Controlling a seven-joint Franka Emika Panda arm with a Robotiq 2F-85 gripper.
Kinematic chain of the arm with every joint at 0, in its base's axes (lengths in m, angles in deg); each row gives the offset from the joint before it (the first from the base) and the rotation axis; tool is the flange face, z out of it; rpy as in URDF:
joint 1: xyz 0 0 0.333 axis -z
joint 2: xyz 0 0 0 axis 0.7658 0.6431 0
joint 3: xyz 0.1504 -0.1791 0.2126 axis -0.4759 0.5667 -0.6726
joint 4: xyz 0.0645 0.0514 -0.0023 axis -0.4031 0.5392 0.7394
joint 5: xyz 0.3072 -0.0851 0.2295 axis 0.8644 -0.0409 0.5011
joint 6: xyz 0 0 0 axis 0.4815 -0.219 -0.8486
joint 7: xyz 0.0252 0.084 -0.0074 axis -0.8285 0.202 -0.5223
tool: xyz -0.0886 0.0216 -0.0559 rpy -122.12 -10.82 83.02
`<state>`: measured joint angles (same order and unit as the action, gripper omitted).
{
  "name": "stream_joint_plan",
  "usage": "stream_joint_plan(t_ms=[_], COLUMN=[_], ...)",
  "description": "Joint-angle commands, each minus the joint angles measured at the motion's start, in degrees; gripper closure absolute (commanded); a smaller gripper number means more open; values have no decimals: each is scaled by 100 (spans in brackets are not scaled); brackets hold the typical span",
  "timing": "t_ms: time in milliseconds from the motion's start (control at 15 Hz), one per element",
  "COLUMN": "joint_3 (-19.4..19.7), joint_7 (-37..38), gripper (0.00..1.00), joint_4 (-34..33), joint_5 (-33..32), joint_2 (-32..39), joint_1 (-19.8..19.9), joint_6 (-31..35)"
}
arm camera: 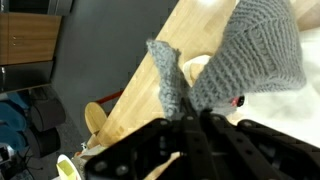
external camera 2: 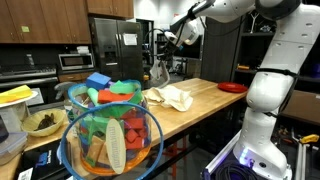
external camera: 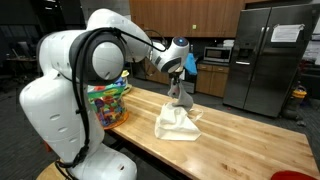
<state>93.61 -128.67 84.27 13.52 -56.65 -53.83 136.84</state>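
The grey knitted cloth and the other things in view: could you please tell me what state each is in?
Jaws, shut on the grey knitted cloth.
Grey knitted cloth, held up, its lower end by the cream cloth; whether they touch can't be told.
Cream cloth, crumpled on the table.
Basket, full.
Fridge, doors shut.

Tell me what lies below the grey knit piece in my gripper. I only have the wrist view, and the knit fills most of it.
Observer: A cream cloth lies crumpled on the wooden table, right below the grey knit piece that hangs from the gripper.
Operator: Is the knit clear of it?
Observer: Its lower end is right by the cloth. I cannot tell whether they touch.
Operator: Anything else nearby?
Observer: A basket of colourful toys stands at the table's end, beside the robot's base.
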Motion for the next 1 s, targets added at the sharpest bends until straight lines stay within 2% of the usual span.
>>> stream_joint_plan(t_ms=[0, 333, 400, 467, 933], joint_3=[16, 69, 50, 55, 39], joint_7=[77, 360, 174, 181, 180], gripper=[99, 99, 99, 95, 95], joint_4=[-411, -922, -638, -689, -665], joint_5=[369, 333, 327, 325, 325], joint_2=[405, 782, 629, 671, 703], joint_1=[16, 386, 250, 294, 249], joint_6=[318, 383, 412, 401, 403])
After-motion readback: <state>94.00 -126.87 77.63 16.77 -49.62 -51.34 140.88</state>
